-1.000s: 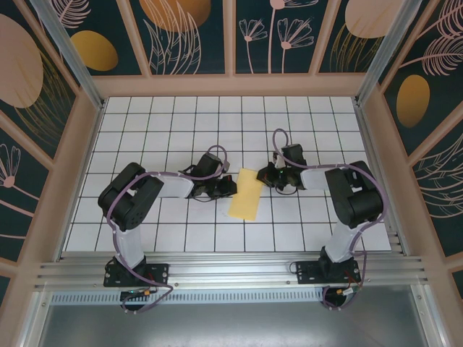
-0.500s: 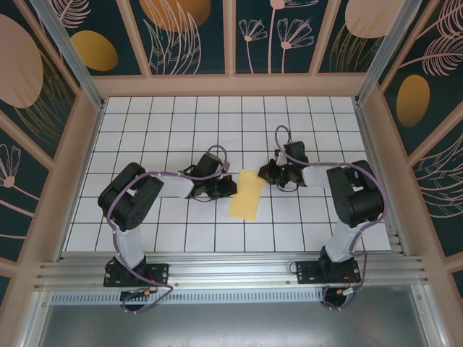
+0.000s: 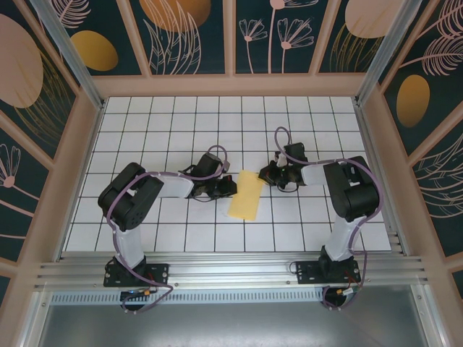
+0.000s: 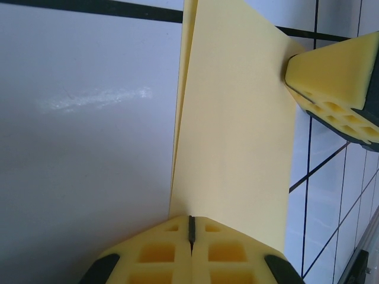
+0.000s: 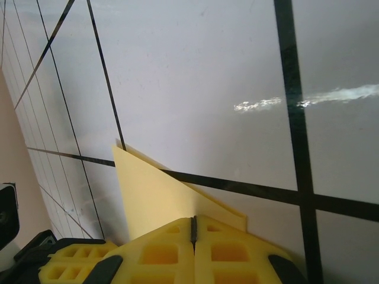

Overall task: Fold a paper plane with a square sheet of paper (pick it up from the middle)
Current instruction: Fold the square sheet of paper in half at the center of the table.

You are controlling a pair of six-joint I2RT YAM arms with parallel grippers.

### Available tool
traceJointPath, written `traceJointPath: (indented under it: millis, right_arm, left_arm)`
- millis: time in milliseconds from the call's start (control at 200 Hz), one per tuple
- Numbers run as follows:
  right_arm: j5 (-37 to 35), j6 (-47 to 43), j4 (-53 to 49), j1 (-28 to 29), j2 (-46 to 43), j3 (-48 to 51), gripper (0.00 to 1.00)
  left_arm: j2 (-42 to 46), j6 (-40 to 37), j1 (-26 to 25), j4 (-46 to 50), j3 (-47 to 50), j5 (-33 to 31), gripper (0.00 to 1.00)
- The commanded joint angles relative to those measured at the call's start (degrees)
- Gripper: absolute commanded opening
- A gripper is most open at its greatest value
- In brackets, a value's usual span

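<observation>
Lying flat near the middle of the white gridded tabletop (image 3: pixel 173 116) is the yellow sheet of paper (image 3: pixel 246 195), folded into a narrow strip that slants slightly, its top end leaning toward the right edge of the tabletop. The left gripper (image 3: pixel 226 188) sits low at the strip's left long edge, jaws clenched tight. In the left wrist view the paper (image 4: pixel 237 130) runs straight out from under those closed jaws, and a second layer shows along its left side. The right gripper (image 3: pixel 266 173) meets the strip's far right corner, jaws also clenched. In the right wrist view a pointed corner of paper (image 5: pixel 154 195) pokes out from under its tips. Whether either gripper actually pinches the paper cannot be told.
</observation>
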State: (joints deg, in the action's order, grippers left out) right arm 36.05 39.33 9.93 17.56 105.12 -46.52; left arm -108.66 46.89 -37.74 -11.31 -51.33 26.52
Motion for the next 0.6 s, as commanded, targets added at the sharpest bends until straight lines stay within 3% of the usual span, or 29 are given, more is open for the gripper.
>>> traceJointPath:
  millis: [0, 595]
  right_arm:
    - [-0.7, -0.4, -2.9, -0.1, -3.3, -2.4, 0.0]
    - [-1.3, -0.8, -2.1, -0.5, 3.3, -2.1, 0.0]
  left_arm:
    - [-1.9, -0.9, -0.6, 7.4, 2.6, -2.7, 0.0]
    - [-0.7, -0.3, -0.7, 5.4, 3.3, -3.5, 0.0]
